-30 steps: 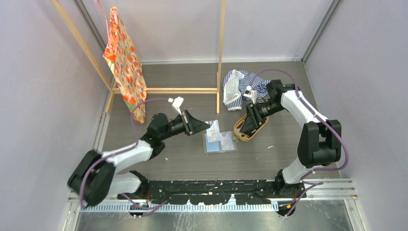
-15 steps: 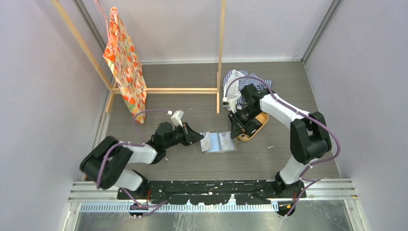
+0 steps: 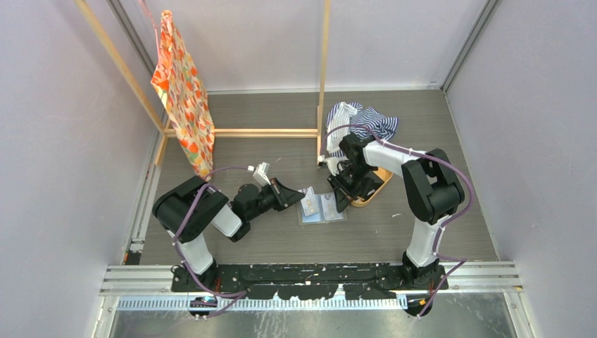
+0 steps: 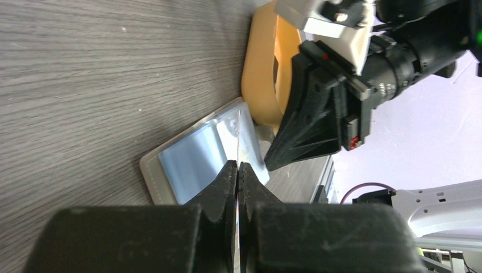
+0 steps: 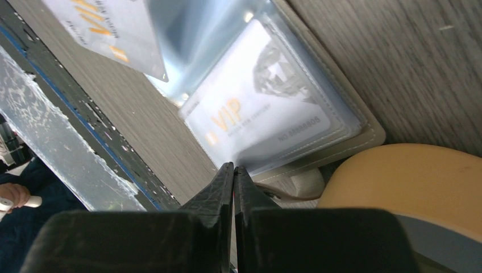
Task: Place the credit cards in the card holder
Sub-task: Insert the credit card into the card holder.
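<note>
Over the card holder [image 4: 149, 170], left tool [image 4: 237, 166] pinches a card [image 5: 108, 28]; closed right tool [image 5: 233, 170] sits beside the orange tray [image 5: 409, 187].

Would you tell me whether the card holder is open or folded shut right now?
Open: the card holder lies spread flat, its clear pockets facing up, a VIP card showing inside one.
</note>
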Robot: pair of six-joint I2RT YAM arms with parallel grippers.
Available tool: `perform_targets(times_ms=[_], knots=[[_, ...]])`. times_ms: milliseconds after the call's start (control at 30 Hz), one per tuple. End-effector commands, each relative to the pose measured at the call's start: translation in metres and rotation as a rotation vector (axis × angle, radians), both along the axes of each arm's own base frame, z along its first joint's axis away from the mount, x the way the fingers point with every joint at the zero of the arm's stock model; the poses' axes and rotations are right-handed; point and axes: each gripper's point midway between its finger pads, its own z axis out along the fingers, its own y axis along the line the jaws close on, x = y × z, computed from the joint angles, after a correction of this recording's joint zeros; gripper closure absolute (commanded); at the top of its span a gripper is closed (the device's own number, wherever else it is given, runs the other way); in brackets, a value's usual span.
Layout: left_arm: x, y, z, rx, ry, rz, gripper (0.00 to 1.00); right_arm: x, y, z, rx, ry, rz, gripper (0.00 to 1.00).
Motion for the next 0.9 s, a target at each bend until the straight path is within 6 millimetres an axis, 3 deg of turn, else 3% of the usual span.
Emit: perform_targets(times_ms=[0, 867], knots=[[0.009, -0.009, 0.026, -0.068, -0.086, 0.018, 1.0, 0.006, -0.003, -0.004, -0.039, -0.019, -0.011, 0.93], [0.01, -0.019, 0.002, -0.056, -0.034, 0.017, 1.0, 0.005, -0.006, -0.009, -0.064, 0.001, -0.014, 0.93]])
